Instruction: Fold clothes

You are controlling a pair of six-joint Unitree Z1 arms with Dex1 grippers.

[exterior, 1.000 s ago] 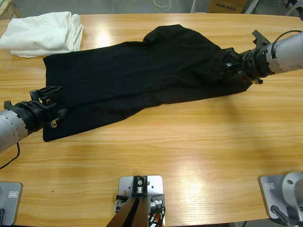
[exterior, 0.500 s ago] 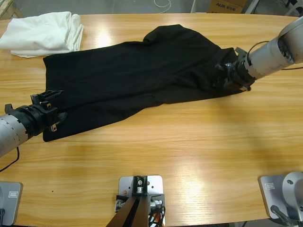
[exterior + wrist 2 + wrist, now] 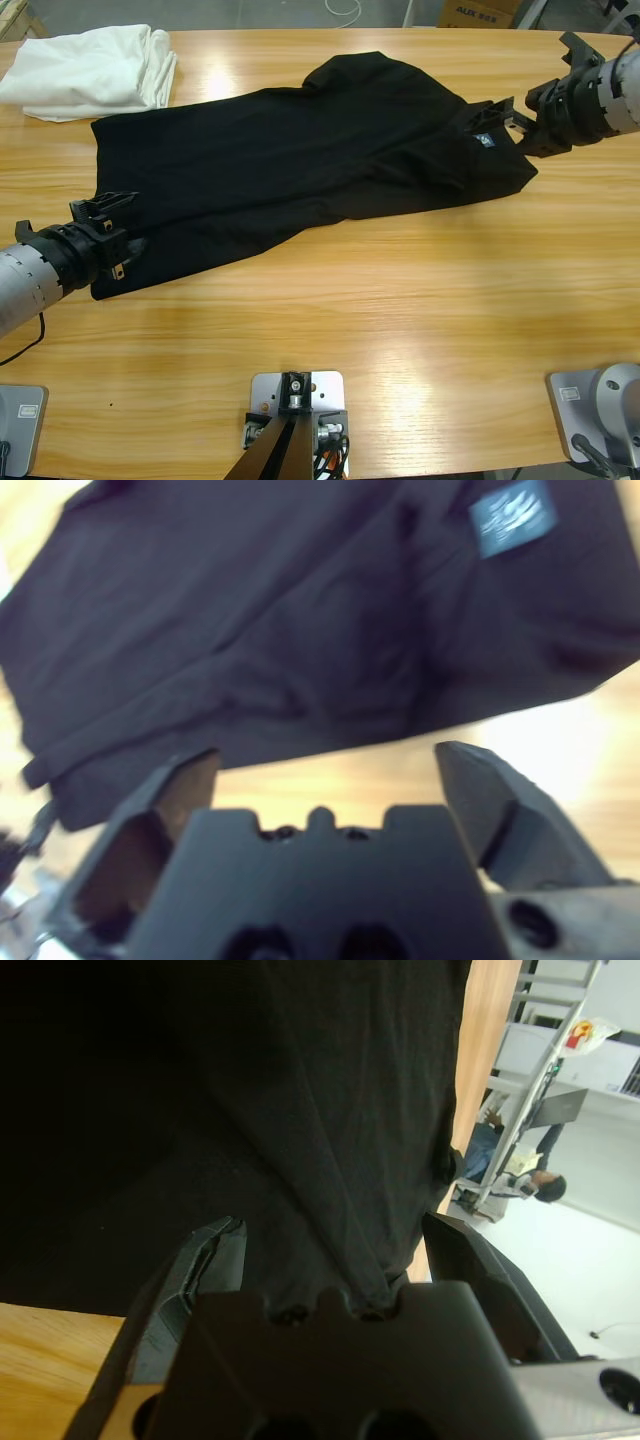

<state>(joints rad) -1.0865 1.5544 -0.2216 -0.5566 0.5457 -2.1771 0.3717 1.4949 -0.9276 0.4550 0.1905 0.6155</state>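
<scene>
**Black polo spread across the worktop, both grippers at its ends**

Black short-sleeved polo shirt [image 3: 300, 160] lying mostly flat on the long wooden worktop [image 3: 400, 300], stretched diagonally from near the left edge up toward the far right corner. Bit rumpled along the far side, with a raised fold near the far edge around the middle. Small blue-grey neck label [image 3: 485, 139] showing at the shirt's right end, also plain to see in the right wrist view [image 3: 512, 517].

Left gripper [image 3: 108, 232] down at the shirt's near-left corner, close to the worktop's left edge. Jaws spread apart, with a bunch of the black fabric [image 3: 330, 1210] sitting between them right up against the gripper body in the left wrist view. Not clamped on it as far as can be seen.

Right gripper [image 3: 510, 115] by the worktop's right edge, just beside the collar end of the shirt near the label. Jaws wide open, nothing between them, only fabric and bare wood past them in the right wrist view [image 3: 330, 770].

Folded white cloth [image 3: 95, 68] parked at the far left corner, just beside the shirt's far-left corner.

Person sitting small in the background [image 3: 545, 1185] of the left wrist view.
</scene>
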